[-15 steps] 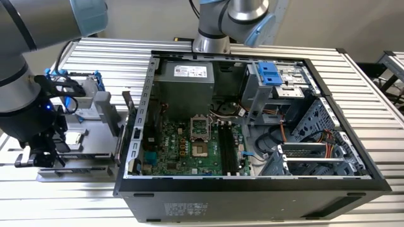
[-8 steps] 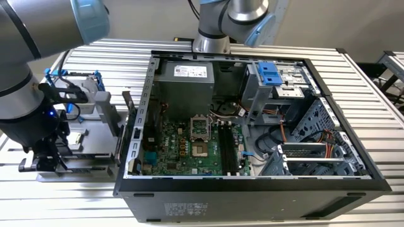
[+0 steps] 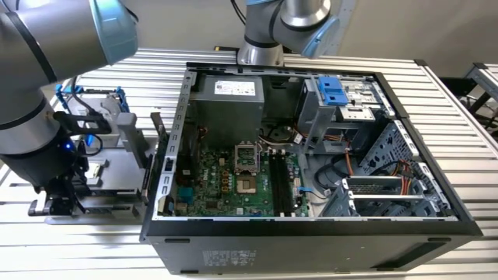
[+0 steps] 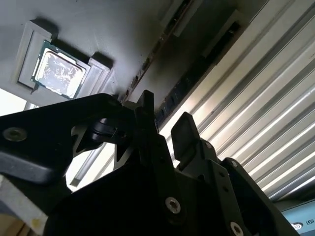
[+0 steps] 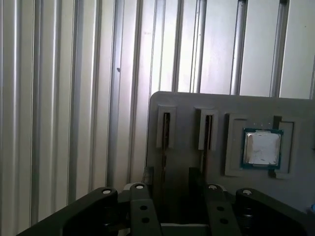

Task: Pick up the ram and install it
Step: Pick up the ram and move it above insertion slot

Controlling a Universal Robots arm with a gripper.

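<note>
The ram (image 5: 166,129) stands on edge in a narrow slot of a grey holder block (image 5: 187,105), showing as a thin dark strip; a second stick (image 5: 207,131) stands in the slot beside it. In the second wrist view the ram (image 4: 153,53) runs as a dark strip just beyond the fingertips. My gripper (image 5: 172,194) is open, and its two black fingers (image 5: 141,204) are apart on either side of the first stick's line. Whether they touch it I cannot tell. In the exterior view my gripper (image 3: 56,203) sits low over the holder (image 3: 116,153), at the left of the case.
A small square silver chip (image 5: 262,148) lies in a recess of the holder beside the slots. The open computer case (image 3: 311,224) stands at the exterior view's right, with black memory slots (image 3: 284,182) on its green motherboard (image 3: 221,189). The table (image 3: 451,105) is ribbed metal.
</note>
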